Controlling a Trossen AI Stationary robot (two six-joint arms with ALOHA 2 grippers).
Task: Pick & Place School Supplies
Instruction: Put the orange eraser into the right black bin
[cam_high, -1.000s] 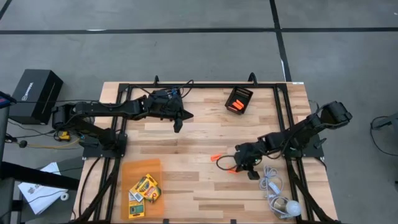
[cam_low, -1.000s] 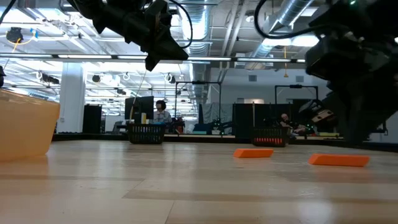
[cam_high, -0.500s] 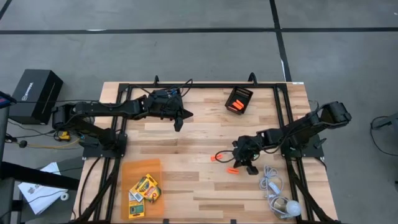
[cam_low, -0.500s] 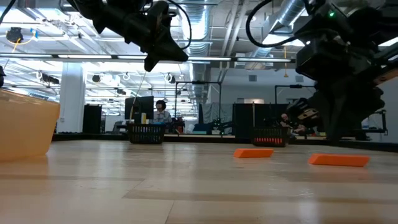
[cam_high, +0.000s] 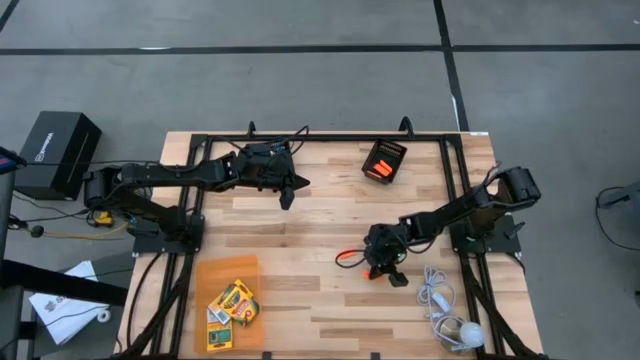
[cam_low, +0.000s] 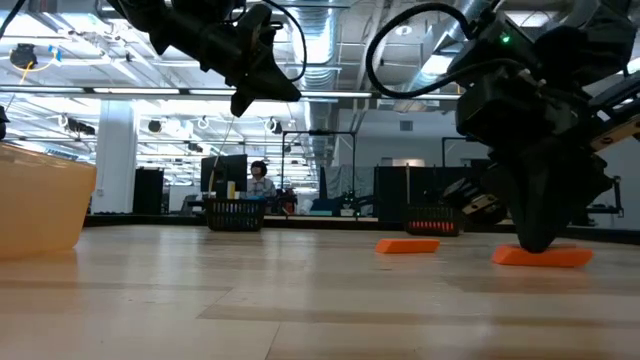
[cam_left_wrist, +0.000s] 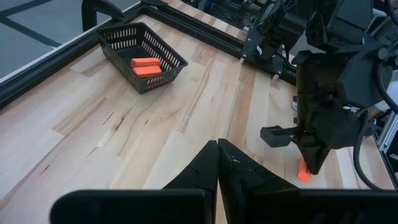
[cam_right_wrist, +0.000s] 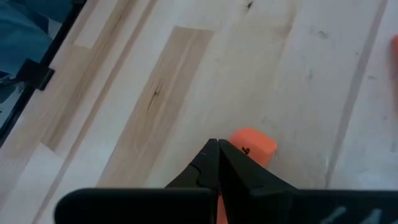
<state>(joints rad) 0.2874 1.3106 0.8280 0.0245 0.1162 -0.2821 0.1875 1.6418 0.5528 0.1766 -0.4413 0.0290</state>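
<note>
Right gripper (cam_high: 381, 271) is low over the table (cam_high: 300, 225), fingers pressed together, tips at one stubby orange piece (cam_right_wrist: 254, 145) lying flat on the wood; no grip is formed. A second orange piece (cam_low: 407, 245) lies just beside, and more sit in the black mesh bin (cam_left_wrist: 142, 56) at the far edge. Judged light, rigid and smooth-sided: the piece may skid if nudged, so hold across its short width, mid-length. Left gripper (cam_high: 287, 195), fingers shut, empty, hangs above the table's far-left part.
</note>
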